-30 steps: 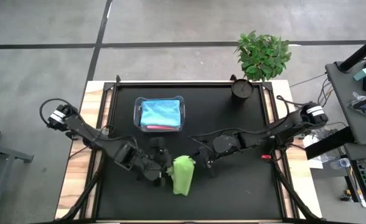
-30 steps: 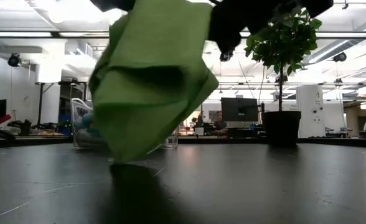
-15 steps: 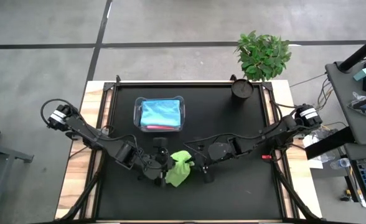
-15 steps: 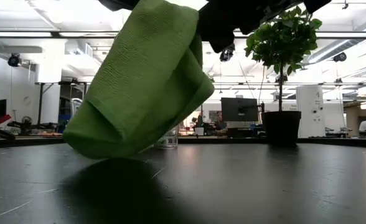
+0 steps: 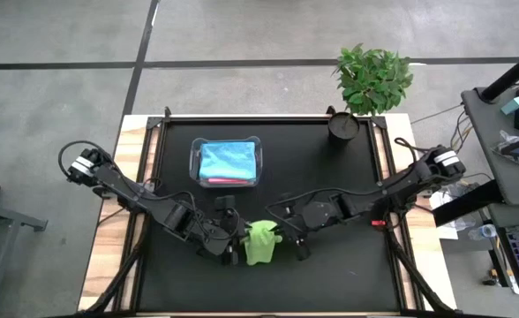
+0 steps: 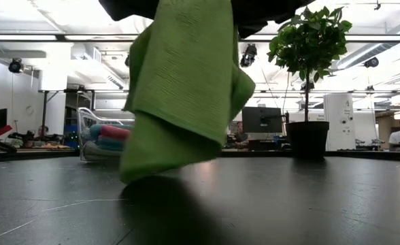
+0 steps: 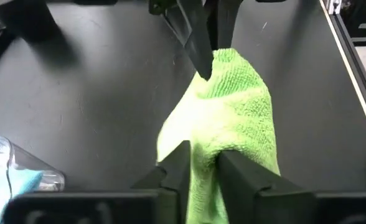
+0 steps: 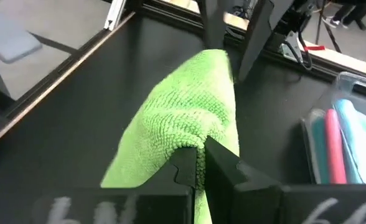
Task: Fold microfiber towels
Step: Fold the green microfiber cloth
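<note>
Right fingers newly clamped on green towel

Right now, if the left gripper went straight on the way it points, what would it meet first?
Past the lime green microfiber towel in the left gripper, probably the right gripper, pinching the towel's far end; depth is unclear.

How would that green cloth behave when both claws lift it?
Probably floppy: the lime green towel sags in loose folds between the left gripper and the right gripper. Likely light. Its nubby weave probably grips well.
</note>
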Controlling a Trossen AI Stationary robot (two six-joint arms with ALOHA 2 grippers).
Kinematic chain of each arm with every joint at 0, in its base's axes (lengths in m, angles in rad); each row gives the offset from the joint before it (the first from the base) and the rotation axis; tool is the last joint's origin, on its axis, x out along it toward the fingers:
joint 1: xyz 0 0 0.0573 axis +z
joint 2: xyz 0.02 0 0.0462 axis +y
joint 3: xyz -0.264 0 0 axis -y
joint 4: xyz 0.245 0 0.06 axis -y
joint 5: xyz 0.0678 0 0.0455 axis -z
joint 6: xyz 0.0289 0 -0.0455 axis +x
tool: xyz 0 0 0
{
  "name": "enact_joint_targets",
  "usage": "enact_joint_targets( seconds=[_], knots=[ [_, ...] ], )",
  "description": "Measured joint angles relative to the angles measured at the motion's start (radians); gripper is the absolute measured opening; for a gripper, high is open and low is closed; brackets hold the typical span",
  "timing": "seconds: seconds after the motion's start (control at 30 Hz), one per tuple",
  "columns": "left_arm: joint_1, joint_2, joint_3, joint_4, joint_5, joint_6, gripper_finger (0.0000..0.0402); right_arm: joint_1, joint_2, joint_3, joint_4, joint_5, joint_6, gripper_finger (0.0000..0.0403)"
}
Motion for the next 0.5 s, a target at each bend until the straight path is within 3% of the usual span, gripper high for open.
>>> enact_joint_targets(
  seconds=[0.2, 0.27, 0.4, 0.5],
  knots=[
    [0.0, 0.0, 0.0, 0.0, -0.023, -0.025, 0.0137, 0.001, -0.025, -0.001, -0.1, 0.095, -0.001, 0.0009],
    [0.0, 0.0, 0.002, -0.009, -0.026, -0.024, 0.0158, 0.001, -0.036, 0.0, -0.141, 0.185, -0.009, 0.0009],
    [0.0, -0.001, 0.004, -0.008, -0.026, -0.075, 0.0183, 0.0, -0.07, 0.011, -0.264, 0.493, -0.016, 0.0009],
    [0.0, 0.001, -0.002, -0.008, -0.026, -0.132, 0.0188, -0.004, -0.102, 0.008, -0.305, 0.521, -0.058, 0.0009]
  ],
)
